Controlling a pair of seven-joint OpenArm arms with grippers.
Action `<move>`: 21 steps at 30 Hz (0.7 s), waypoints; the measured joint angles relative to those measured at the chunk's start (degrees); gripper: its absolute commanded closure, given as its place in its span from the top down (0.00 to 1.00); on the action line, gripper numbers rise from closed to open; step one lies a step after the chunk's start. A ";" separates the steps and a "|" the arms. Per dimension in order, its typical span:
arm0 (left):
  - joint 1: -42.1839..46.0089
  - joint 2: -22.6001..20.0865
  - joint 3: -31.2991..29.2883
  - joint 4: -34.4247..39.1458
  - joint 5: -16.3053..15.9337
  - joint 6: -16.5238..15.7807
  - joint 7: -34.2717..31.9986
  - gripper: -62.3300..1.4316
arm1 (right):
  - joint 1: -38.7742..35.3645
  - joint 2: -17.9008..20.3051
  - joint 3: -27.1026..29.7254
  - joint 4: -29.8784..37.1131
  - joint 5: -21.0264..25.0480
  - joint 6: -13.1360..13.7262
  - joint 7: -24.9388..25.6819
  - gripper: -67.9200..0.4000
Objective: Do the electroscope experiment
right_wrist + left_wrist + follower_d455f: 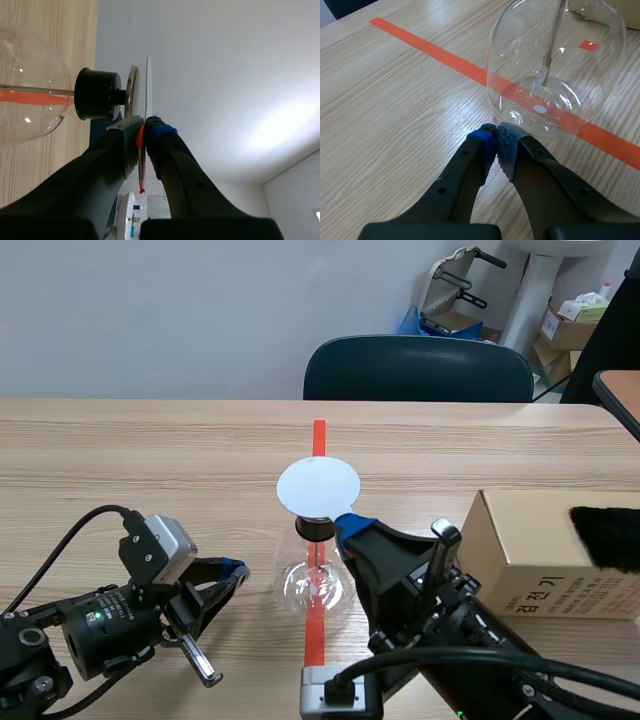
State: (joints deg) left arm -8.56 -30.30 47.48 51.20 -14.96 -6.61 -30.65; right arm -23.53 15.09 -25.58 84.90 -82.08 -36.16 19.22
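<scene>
You have the wooden table (150,460) filling most of the frame, with a cardboard box (530,540) at its right edge. The glass flask (315,588) stands upright at lower centre, on the red tape. Your right gripper (145,126) is pinched tight on the edge of the white disc (318,485) above the black stopper (312,528). Your left gripper (496,136) is closed on nothing, tips touching, just beside the flask's base.

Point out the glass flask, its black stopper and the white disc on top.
glass flask (520,60), left wrist view, on its rounded wall.
black stopper (97,94), right wrist view, on its side.
white disc (318,485), scene view, middle of its top face.
</scene>
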 measured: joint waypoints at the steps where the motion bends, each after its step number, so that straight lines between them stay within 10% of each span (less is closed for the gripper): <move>1: 0.00 0.00 0.00 0.00 0.00 0.00 0.00 0.09 | 0.00 0.00 0.00 0.00 0.00 0.00 0.00 0.03; 13: 0.00 0.00 0.00 0.00 0.00 -0.02 0.00 0.09 | 0.00 0.00 0.00 0.00 0.00 0.00 -0.46 0.03; 21: 0.00 0.02 0.00 0.00 0.00 -0.02 0.00 0.09 | 0.00 -0.02 0.00 0.00 0.00 0.00 -9.25 0.03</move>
State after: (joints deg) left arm -8.56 -30.28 47.48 51.20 -14.96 -6.63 -30.65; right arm -23.53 15.07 -25.58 84.90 -82.08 -36.16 9.98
